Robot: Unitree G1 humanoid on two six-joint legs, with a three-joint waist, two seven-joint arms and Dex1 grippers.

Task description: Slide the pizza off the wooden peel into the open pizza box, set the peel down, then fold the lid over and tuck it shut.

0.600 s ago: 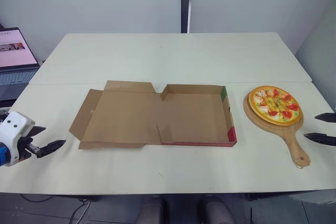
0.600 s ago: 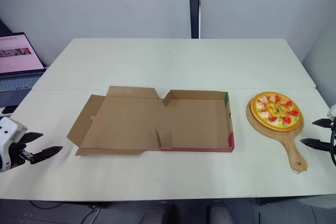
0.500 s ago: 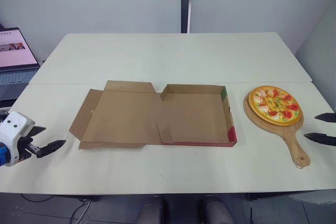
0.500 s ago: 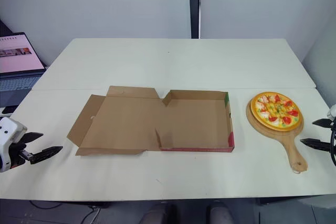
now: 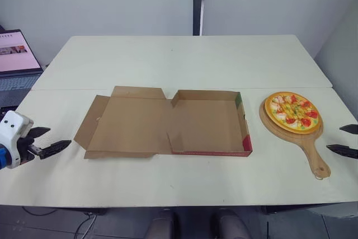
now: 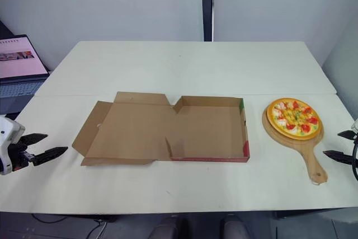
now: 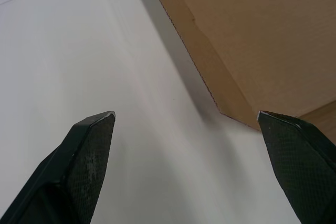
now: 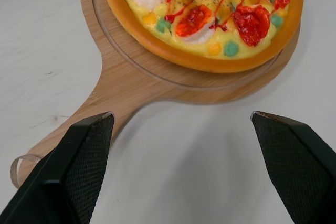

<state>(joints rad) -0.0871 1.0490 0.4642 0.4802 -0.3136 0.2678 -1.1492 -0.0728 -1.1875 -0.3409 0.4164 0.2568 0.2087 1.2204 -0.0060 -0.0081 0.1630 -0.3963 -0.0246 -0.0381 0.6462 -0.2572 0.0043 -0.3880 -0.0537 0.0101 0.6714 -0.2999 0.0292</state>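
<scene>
Pizza (image 5: 292, 112) sits on the round end of the peel (image 5: 311, 152), at the right of the table (image 5: 184, 60), just right of the open box (image 5: 207, 121). The peel's handle points near. The right gripper (image 5: 334, 138) hangs just right of that handle, fingers spread wide and holding nothing.

The step in hand looks like taking the handle. It would go best pinched across its width, well up from the near tip, so the loaded end stays level when lifted.

The left gripper (image 5: 59, 136), also wide open and empty, hovers left of the lid (image 5: 131, 121), which lies flat. The box's right wall stands between peel and tray, so the peel must clear it before tilting. A laptop (image 5: 14, 54) sits far left, well apart.
</scene>
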